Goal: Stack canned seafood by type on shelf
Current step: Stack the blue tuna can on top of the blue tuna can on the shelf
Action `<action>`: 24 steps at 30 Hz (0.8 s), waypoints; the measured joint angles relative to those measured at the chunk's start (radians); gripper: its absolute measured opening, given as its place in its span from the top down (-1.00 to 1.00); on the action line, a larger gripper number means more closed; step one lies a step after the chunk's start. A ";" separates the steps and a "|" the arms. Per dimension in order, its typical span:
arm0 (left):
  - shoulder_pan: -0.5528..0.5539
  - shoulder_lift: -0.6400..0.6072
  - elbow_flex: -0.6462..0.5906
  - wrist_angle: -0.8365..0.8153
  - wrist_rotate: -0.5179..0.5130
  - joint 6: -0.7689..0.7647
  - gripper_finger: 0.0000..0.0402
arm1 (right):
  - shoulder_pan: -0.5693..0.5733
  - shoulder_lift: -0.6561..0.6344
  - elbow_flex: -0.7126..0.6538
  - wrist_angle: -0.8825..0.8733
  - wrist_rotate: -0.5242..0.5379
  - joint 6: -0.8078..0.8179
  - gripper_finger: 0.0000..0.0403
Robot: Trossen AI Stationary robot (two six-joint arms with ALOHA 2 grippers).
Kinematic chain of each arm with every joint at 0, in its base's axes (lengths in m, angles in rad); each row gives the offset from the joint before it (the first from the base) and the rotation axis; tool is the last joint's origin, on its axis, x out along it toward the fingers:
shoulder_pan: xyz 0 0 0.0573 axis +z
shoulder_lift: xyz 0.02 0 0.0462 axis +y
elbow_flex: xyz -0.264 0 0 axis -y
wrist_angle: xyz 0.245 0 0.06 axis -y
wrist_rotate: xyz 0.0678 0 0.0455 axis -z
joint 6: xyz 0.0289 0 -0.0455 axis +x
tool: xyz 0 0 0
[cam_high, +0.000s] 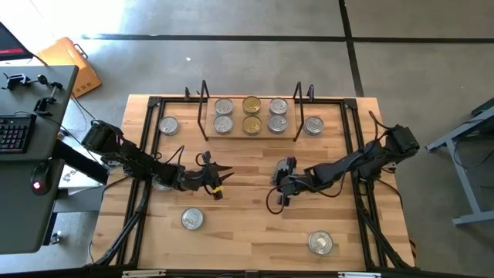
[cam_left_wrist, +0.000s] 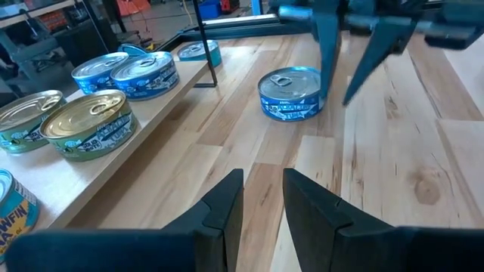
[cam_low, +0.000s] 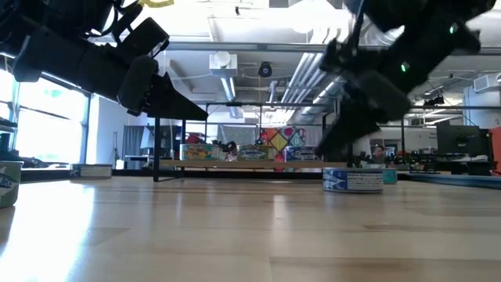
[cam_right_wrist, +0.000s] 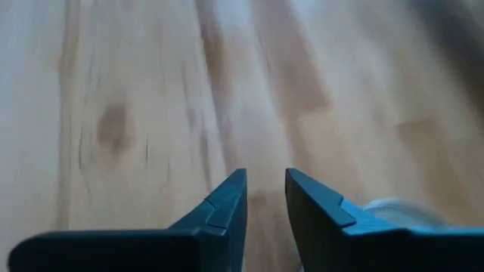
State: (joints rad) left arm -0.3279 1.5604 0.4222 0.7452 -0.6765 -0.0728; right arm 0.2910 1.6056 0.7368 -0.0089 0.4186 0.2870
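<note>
The large light wooden tabletop on a black metal frame (cam_high: pixel 247 220) stands on a smooth grey concrete floor (cam_high: pixel 231 62) crossed by dark tape lines. Left of the tabletop sits a black desk (cam_high: pixel 27 162) with a keyboard (cam_high: pixel 14 133); an orange box (cam_high: pixel 73 66) lies behind that desk. Beyond the tabletop's far edge, silver ceiling ducts (cam_low: pixel 227 74) hang overhead, with bright windows (cam_low: pixel 47 117) to the left.

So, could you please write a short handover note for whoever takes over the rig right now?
Left hand: mid-table, fingers nearly together, holding nothing.
Right hand: mid-table, fingers narrowly apart, holding nothing.
Shelf: six tins on it, silver pairs either side of two gold tins.
Left to do: one tin off the shelf's left end, one off its right end, two at the table's front. Another may sit under the left arm.
</note>
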 joint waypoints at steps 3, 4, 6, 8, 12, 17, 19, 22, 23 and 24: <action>0.000 0.000 0.000 0.000 0.000 -0.001 0.58 | 0.011 -0.019 0.022 -0.055 0.124 0.095 0.62; 0.000 0.000 0.000 0.000 0.000 -0.001 0.58 | 0.007 -0.020 0.025 -0.093 0.157 0.154 0.64; 0.000 0.000 0.000 0.000 0.000 -0.001 0.58 | -0.024 -0.021 0.027 -0.174 0.175 0.284 0.68; 0.000 0.000 0.000 0.000 0.000 -0.001 0.58 | -0.056 -0.015 0.027 -0.245 0.171 0.393 0.74; 0.000 0.000 0.000 0.000 0.000 -0.001 0.58 | -0.106 0.029 0.027 -0.240 0.136 0.407 0.90; 0.000 0.000 0.000 0.000 0.000 -0.001 0.58 | -0.155 0.083 0.029 0.034 -0.070 0.143 0.98; 0.000 0.000 0.000 0.000 0.000 -0.002 0.58 | -0.147 0.084 0.027 0.104 -0.150 0.004 0.97; 0.000 0.000 0.000 -0.002 0.000 -0.004 0.58 | -0.127 0.049 0.027 0.118 -0.138 -0.101 0.98; 0.000 0.000 0.000 -0.007 0.000 -0.004 0.58 | -0.121 0.034 0.027 0.106 -0.117 -0.106 0.99; 0.000 0.000 0.000 -0.009 0.000 -0.004 0.58 | -0.115 0.021 0.028 0.086 -0.096 -0.105 0.99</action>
State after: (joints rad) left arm -0.3278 1.5604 0.4221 0.7363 -0.6769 -0.0769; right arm 0.1765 1.6269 0.7647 0.0774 0.3224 0.1824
